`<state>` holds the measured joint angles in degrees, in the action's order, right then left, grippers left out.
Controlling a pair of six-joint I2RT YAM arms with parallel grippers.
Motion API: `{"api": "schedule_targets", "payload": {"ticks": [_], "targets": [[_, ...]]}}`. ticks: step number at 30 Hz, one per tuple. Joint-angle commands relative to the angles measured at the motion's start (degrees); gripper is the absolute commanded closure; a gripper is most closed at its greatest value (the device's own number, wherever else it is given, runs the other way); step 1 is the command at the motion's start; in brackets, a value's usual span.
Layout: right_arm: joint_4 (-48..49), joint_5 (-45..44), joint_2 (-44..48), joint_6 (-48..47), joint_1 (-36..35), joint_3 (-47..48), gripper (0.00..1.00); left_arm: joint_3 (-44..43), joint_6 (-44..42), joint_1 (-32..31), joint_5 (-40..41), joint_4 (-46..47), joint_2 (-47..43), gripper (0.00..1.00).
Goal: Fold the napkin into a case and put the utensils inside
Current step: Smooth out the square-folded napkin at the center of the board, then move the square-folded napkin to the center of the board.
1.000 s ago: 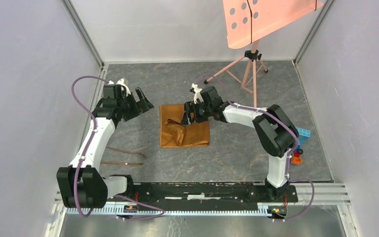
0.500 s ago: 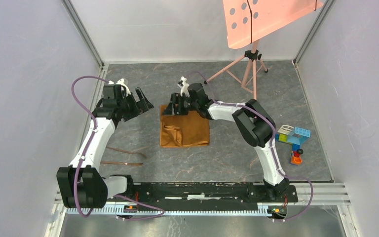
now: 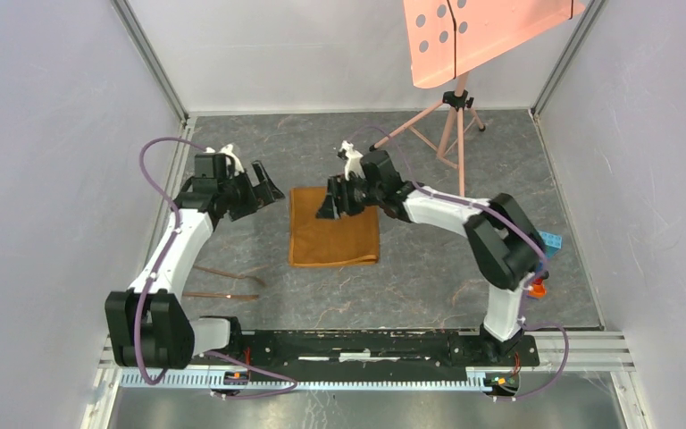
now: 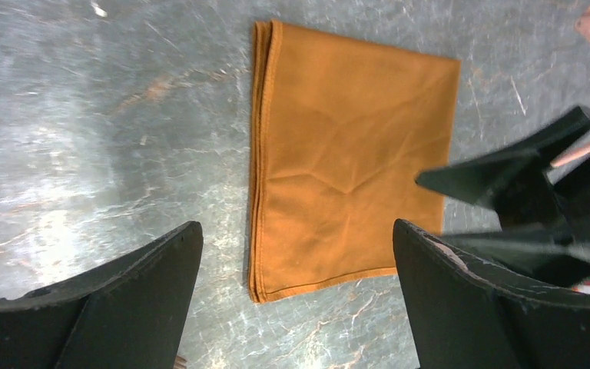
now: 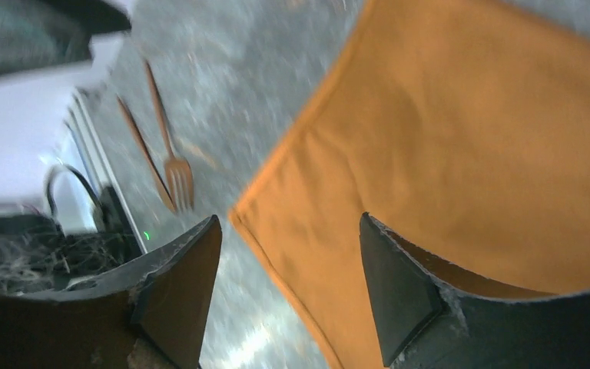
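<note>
The napkin point(image 3: 334, 241) point(image 4: 346, 154) point(image 5: 469, 138) lies flat on the grey table as a folded orange-brown square of several layers. My right gripper point(image 3: 335, 202) point(image 5: 289, 219) hovers over its far edge. Its jaws stand open with nothing between them. My left gripper point(image 3: 263, 189) point(image 4: 296, 231) hangs to the left of the napkin's far left corner, wide open and empty. The utensils point(image 3: 223, 277), thin copper pieces, lie on the table near the left arm. The right wrist view shows a fork point(image 5: 170, 157) among them.
A salmon perforated panel point(image 3: 473, 36) on a tripod point(image 3: 451, 125) stands at the back right. Toy blocks point(image 3: 540, 264) sit by the right arm's elbow. Pale walls close in on both sides, and a black rail point(image 3: 357, 344) runs along the near edge.
The napkin's rumpled near-left part has been spread out, and it now lies flat and square. My right gripper swung left over the far edge, then back a little. The left arm shifted slightly.
</note>
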<state>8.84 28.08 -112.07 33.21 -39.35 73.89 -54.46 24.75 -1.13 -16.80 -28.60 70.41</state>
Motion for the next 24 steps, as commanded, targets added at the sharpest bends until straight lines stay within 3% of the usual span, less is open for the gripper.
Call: {"api": "schedule_targets", "payload": {"ticks": [1,9,14,17,24], "targets": [[-11.1,-1.2,12.1,-14.0,0.3,-9.9,0.31,-1.2,0.2,-4.9,-2.0,0.2,4.7,0.03],[-10.2,-1.7,19.7,-17.2,1.2,-23.6,0.45,1.4,5.1,-10.2,2.2,0.7,9.1,0.13],[-7.6,-1.2,17.9,-18.4,2.1,-25.5,0.56,1.8,7.4,-10.4,-4.4,4.8,8.4,0.12],[-8.7,-3.6,17.3,-20.0,2.4,-26.4,0.57,-1.2,9.8,-10.4,-8.0,7.4,13.5,0.14],[-7.4,-3.0,19.7,-18.4,2.3,-30.2,0.57,-13.2,14.3,-10.1,-6.5,11.5,27.9,0.16]]}}
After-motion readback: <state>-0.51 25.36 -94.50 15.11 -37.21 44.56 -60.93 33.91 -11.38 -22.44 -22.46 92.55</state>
